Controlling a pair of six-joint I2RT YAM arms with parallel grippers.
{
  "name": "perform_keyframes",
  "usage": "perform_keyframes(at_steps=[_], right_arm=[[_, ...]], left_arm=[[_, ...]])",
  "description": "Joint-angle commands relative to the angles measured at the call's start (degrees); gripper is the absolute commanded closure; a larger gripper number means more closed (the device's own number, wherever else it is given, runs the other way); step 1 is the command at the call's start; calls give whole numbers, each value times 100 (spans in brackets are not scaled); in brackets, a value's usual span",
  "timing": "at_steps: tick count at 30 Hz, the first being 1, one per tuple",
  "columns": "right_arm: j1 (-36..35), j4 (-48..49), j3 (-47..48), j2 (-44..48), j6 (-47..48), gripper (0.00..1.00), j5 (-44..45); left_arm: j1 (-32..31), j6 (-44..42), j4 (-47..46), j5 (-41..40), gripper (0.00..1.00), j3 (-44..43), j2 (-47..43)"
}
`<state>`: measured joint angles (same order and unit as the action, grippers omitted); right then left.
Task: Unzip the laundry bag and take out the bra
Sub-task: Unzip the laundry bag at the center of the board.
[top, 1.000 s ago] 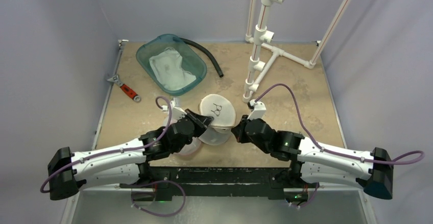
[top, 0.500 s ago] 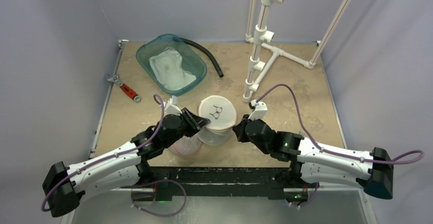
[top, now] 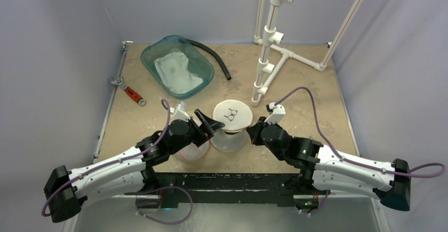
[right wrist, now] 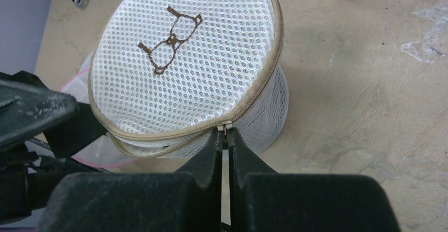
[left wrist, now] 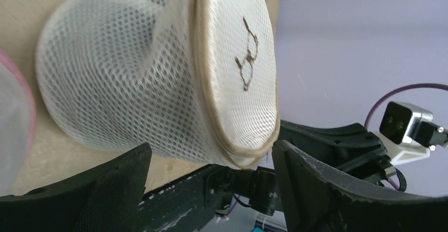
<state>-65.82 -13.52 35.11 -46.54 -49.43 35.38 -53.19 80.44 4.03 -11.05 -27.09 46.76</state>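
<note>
Laundry bag (top: 232, 117) sits mid-scene on the surface (top: 306, 84) between the arms, and the zip looks mostly shut. Left jaws just sprang apart and let go of it. Right jaws are clamped on the zipper pull (right wrist: 225, 129), so unzipping is probably one-handed now.

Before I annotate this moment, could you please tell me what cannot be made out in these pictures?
- Contents of the laundry bag: all views; its white mesh hides whatever is inside.
- Zipper pull: right wrist view; mostly buried between the fingers of the shut right pincer.
- Pink-rimmed item: left wrist view, cut off by the left edge; top view, largely covered by the left arm.
</note>
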Motion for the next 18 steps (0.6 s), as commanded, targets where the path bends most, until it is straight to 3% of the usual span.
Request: perform_keyframes(at_steps=[1,4,11,18], right_arm=[[11,168,-36,-93,52,100,152],[14,212,-53,-130,56,100,154],[11,253,-79,-106,80,100,87],[11,227,-177,33,106,100,23]], left_arm=[[-878,817,-256,-747,17,-325,166],[-1417,1282,-319,-1312,17,-605,648],[-1767,1991,-574,-2207,23,-1095,1648],[-1775,2133,-782,-2481,47,-1382,2291]])
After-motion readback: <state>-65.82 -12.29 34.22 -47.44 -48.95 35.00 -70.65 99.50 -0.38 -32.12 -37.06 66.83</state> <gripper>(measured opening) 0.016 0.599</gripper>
